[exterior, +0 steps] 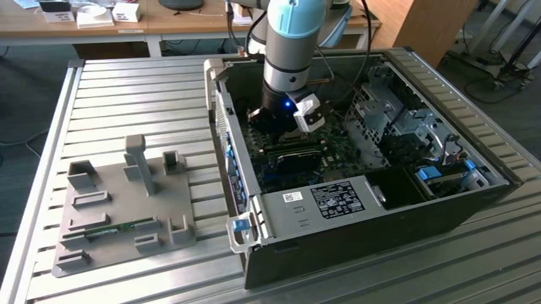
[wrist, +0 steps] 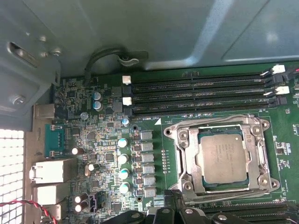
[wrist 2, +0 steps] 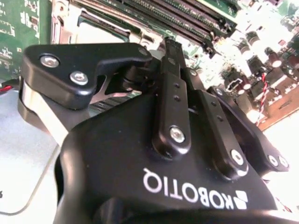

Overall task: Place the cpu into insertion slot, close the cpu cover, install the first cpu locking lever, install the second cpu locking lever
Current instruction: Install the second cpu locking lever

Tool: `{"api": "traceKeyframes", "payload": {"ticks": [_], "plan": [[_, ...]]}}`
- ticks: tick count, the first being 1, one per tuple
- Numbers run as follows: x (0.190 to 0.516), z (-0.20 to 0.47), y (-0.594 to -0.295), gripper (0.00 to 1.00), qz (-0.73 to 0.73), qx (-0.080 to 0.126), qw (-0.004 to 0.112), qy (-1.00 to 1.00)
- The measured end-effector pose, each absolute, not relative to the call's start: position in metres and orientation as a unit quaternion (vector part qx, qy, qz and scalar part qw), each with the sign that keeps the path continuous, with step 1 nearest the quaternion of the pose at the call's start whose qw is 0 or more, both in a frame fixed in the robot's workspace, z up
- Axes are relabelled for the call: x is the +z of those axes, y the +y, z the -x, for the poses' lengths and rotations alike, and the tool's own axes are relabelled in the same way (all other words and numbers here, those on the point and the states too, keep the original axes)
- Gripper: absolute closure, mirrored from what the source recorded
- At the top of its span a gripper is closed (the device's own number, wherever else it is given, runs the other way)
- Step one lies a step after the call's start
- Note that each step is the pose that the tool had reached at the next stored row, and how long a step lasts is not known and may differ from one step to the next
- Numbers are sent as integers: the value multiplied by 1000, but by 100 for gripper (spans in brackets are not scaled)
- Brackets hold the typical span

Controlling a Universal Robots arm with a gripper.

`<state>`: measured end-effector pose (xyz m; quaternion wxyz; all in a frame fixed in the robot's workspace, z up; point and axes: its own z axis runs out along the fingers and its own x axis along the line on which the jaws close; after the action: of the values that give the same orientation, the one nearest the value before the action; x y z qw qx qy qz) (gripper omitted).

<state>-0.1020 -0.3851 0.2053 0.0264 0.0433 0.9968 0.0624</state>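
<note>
Black two-finger gripper (wrist 2: 170, 46): fingers look pressed together at the tips in the second wrist view, nothing visible between them. It hangs low inside the open black computer case (exterior: 363, 247), centre of the exterior view. In the first wrist view, lower right, the small square silvery cpu (wrist: 221, 157) lies in the square metal-rimmed insertion slot (wrist: 183, 173), with the thin silvery cpu cover (wrist: 189, 161) framing it. Long black memory slots (wrist: 201, 93) run just above.

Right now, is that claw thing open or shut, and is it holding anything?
Gripper: shut, fingers pressed together with nothing visible between them, inside the computer case over the motherboard.
</note>
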Motion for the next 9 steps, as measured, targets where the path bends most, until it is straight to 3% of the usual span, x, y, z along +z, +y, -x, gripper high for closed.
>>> {"api": "traceKeyframes", "payload": {"ticks": [9], "plan": [[206, 92, -384, 89, -43, 62, 26, 997]]}}
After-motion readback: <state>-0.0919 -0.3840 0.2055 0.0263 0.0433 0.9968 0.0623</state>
